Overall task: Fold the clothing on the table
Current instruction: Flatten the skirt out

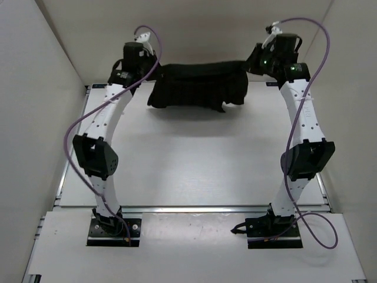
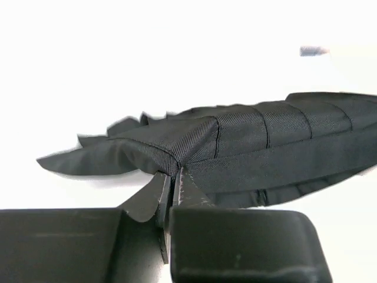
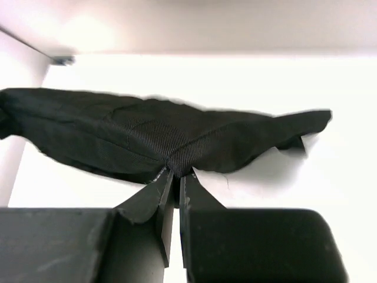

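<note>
I count one piece of clothing (image 1: pixel 197 85), one table (image 1: pixel 194 159), two arms and two grippers, plus a purple cable (image 1: pixel 79 124) looping off each arm. The clothing is a black pleated skirt held up in the air over the 12 o'clock end of the white table, its long axis running from 9 o'clock to 3 o'clock, stretched between the two wrists. The straighter edge is on the 12 o'clock side, and the looser, uneven edge spills toward 6 o'clock. The left gripper (image 2: pixel 175 177) is clamped on the skirt's 9 o'clock end, jaws nearly together with a corner of cloth nipped between the tips. The right gripper (image 3: pixel 177 175) is pinched the same way on the 3 o'clock end. Up close the fabric shows a fine diagonal twill weave — soft, matte, with stitched vertical pleats above a flat band in the left wrist view. In the right wrist view it bunches into radiating creases at the pinch. The tabletop is flat, matte and rectangular, and an aluminium rail (image 1: pixel 194 208) crosses it at 6 o'clock, just ahead of the arm bases.
</note>
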You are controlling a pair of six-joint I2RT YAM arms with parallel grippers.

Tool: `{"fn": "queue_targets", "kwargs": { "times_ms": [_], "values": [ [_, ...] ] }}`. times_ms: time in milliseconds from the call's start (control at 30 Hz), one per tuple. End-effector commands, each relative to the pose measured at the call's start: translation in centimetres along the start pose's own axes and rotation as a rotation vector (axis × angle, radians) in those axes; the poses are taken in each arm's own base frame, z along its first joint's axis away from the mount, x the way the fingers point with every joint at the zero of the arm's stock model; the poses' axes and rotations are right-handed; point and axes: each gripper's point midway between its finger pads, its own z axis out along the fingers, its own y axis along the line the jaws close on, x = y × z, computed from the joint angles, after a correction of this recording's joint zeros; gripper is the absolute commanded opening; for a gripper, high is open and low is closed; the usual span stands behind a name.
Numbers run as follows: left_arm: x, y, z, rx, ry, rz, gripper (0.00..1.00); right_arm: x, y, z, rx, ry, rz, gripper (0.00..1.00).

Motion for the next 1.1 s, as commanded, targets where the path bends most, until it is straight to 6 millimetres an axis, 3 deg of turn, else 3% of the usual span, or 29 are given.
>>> {"fn": "queue_targets", "kwargs": {
  "times_ms": [0, 33, 67, 100, 133, 167, 200, 233, 267, 300, 333, 367, 433, 500, 567, 600, 667, 733, 767, 800, 867, 900, 967, 1067],
  "values": [
    [-8.7, -2.5, -9.5, 0.032, -0.234, 0.063, 0.00, -8.0, 5.5, -7.0, -0.074, -0.217, -0.147, 0.00],
    [-9.3, -3.6, -10.5, 0.049, -0.274, 0.089, 0.00, -8.4, 6.8, -8.0, -0.087, -0.238, -0.165, 0.00],
    [-9.4, -4.4, -12.8, 0.055, -0.311, 0.127, 0.00, -8.6, 7.0, -9.7, -0.062, -0.269, -0.200, 0.00],
    [-8.9, -5.3, -14.4, 0.035, -0.332, 0.150, 0.00, -8.7, 8.4, -12.0, -0.046, -0.311, -0.227, 0.00],
    [-7.7, -6.7, -15.1, 0.039, -0.324, 0.201, 0.00, -6.9, 7.7, -11.2, -0.015, -0.280, -0.257, 0.00],
    [-7.2, -6.7, -17.2, 0.002, -0.351, 0.245, 0.00, -5.2, 7.4, -12.1, 0.032, -0.278, -0.289, 0.00],
    [-5.5, -7.1, -18.6, -0.037, -0.354, 0.272, 0.00, -4.5, 8.0, -14.1, 0.062, -0.309, -0.310, 0.00],
    [-4.0, -7.6, -19.3, -0.065, -0.346, 0.313, 0.00, -1.1, 7.2, -12.8, 0.076, -0.233, -0.322, 0.00],
    [-1.8, -7.3, -20.4, -0.061, -0.325, 0.317, 0.00, 1.4, 6.1, -13.5, 0.096, -0.195, -0.314, 0.00],
    [0.9, -6.9, -21.3, -0.052, -0.291, 0.328, 0.00, 2.6, 6.5, -15.1, 0.089, -0.201, -0.312, 0.00],
    [2.2, -7.0, -22.0, -0.030, -0.277, 0.302, 0.00, 5.8, 5.7, -14.5, 0.093, -0.127, -0.298, 0.00],
    [4.0, -6.2, -23.2, -0.020, -0.259, 0.284, 0.00, 7.8, 5.1, -15.7, 0.098, -0.103, -0.279, 0.00],
    [5.7, -5.6, -26.3, 0.003, -0.269, 0.258, 0.00, 10.1, 5.9, -17.4, 0.072, -0.078, -0.242, 0.00],
    [5.3, -4.8, -28.2, -0.025, -0.264, 0.239, 0.00, 9.2, 7.1, -20.2, 0.040, -0.124, -0.223, 0.00],
    [2.7, -4.0, -29.4, -0.058, -0.298, 0.204, 0.00, 7.0, 7.6, -21.1, 0.020, -0.147, -0.217, 0.00],
    [1.2, -5.0, -29.7, -0.029, -0.313, 0.198, 0.00, 5.3, 7.9, -21.6, 0.004, -0.160, -0.202, 0.00],
    [-0.3, -6.0, -28.7, -0.030, -0.317, 0.183, 0.00, 3.7, 7.0, -20.3, 0.007, -0.133, -0.168, 0.00],
    [-0.1, -5.8, -24.9, -0.045, -0.252, 0.161, 0.00, 3.7, 5.8, -17.0, 0.036, -0.068, -0.157, 0.01],
    [1.2, -4.4, -22.1, -0.054, -0.179, 0.121, 0.00, 4.2, 5.8, -15.9, 0.032, -0.050, -0.155, 0.00],
    [1.3, -3.3, -20.5, -0.057, -0.168, 0.065, 0.00, 5.3, 4.9, -13.7, 0.032, -0.004, -0.134, 0.00],
    [5.9, -0.8, -15.5, -0.048, -0.019, -0.024, 0.00, 7.8, 3.5, -10.4, -0.010, 0.082, -0.083, 0.00],
    [6.4, -0.3, -14.5, -0.031, -0.005, -0.060, 0.00, 9.4, 2.3, -8.6, -0.006, 0.121, -0.057, 0.00],
    [10.9, 1.8, -11.1, -0.073, 0.107, -0.086, 0.00, 12.4, 0.9, -5.3, 0.002, 0.198, -0.038, 0.00],
    [14.3, 3.6, -7.7, -0.098, 0.187, -0.094, 0.00, 15.6, -1.7, -1.4, 0.010, 0.283, 0.011, 0.00]
  ]
}}
